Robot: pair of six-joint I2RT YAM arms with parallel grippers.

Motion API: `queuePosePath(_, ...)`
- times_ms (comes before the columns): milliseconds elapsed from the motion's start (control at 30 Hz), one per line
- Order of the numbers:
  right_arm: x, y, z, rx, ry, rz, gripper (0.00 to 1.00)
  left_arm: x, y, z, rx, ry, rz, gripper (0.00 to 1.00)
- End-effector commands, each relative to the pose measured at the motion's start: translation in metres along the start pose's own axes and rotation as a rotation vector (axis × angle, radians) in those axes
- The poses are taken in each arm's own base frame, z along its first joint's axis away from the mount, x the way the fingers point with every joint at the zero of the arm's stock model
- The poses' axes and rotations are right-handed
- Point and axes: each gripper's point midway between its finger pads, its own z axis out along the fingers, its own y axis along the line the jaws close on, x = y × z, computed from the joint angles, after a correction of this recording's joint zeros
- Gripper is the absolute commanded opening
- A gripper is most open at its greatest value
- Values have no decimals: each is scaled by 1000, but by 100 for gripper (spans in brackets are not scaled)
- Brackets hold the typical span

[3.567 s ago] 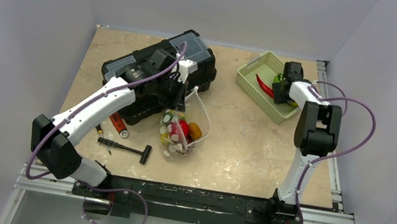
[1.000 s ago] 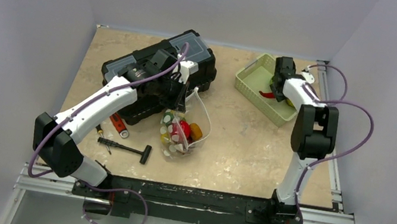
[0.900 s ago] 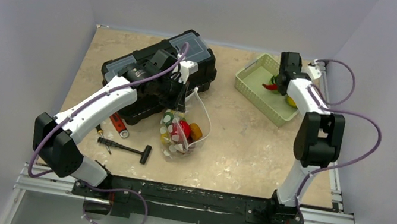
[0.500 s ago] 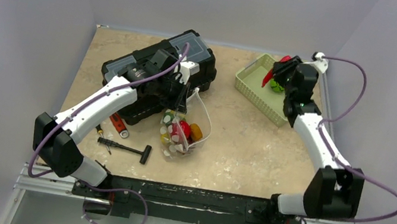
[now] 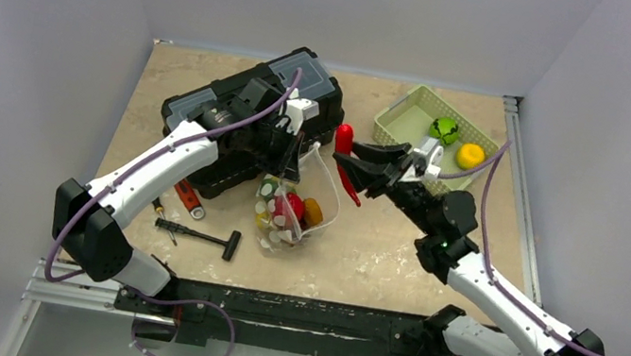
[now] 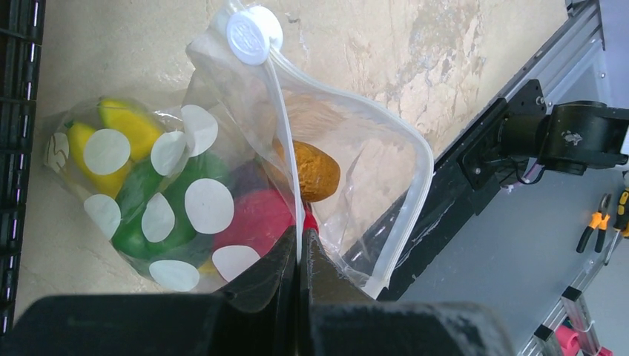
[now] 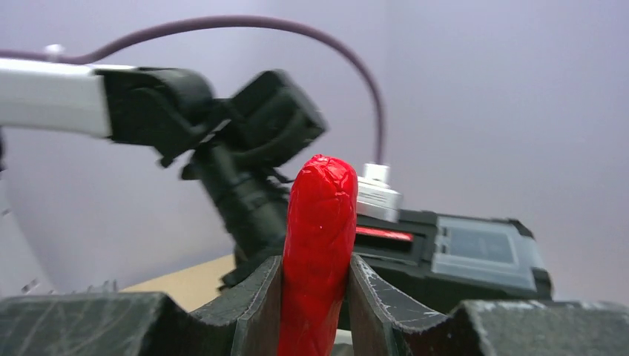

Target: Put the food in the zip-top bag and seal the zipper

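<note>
At the left of the table (image 5: 398,239) lie a red-handled tool (image 5: 190,199) and a black T-handle tool (image 5: 199,236), side by side. Behind them stands a black toolbox (image 5: 251,110).

The left gripper (image 5: 290,166) is in front of the toolbox. Its jaws are clenched on one lip of the zipper (image 6: 285,148), as the left wrist view shows. The other lip bows away from it, so the mouth is agape.

The zip-top bag (image 5: 287,214) rests on the table below this gripper. It holds food: a yellow piece (image 6: 119,133), a green piece (image 6: 145,215), a red piece (image 6: 259,219) and an orange piece (image 6: 311,172).

The right gripper (image 5: 349,166) is just right of the bag's mouth. Its jaws grasp a red pepper (image 7: 319,215) at mid-length. The pepper is in the air, outside the bag.

Far right stands a pale green basket (image 5: 396,129) holding a green fruit (image 5: 443,128) and a yellow fruit (image 5: 470,155).
</note>
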Motion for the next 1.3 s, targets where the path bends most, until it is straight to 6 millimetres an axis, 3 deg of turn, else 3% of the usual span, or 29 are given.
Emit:
queuePosePath(0, -9, 41, 1, -191, -80, -154, 1, -18, -17, -18, 54, -91, 50, 0)
queuePosePath(100, -1, 32, 3, -98, -103, -63, 0, -20, -16, -21, 47, -112, 64, 0)
queuePosePath(200, 25, 11, 15, 69, -28, 180, 0, -21, -16, -21, 45, -122, 66, 0)
queuePosePath(333, 49, 27, 21, 77, 63, 356, 0, -22, -13, -17, 35, -124, 63, 0)
queuePosePath(400, 66, 22, 20, 169, 144, 428, 0, -22, -12, -17, 29, -125, 61, 0)
queuePosePath(533, 108, 8, 4, 363, 357, 537, 0, -24, -10, -18, 16, -134, 62, 0)
queuePosePath(700, 139, 13, -5, 453, 498, 666, 0, -25, -10, -19, 14, -145, 61, 0)
queuePosePath(833, 162, 2, -16, 597, 598, 691, 0, -24, -12, -17, 19, -143, 68, 0)
queuePosePath(967, 178, 1, -19, 631, 676, 679, 12, -23, -13, -18, 13, -145, 83, 0)
queuePosePath(1267, 174, -8, 2, 622, 715, 578, 49, -22, -18, -18, 25, -145, 108, 0)
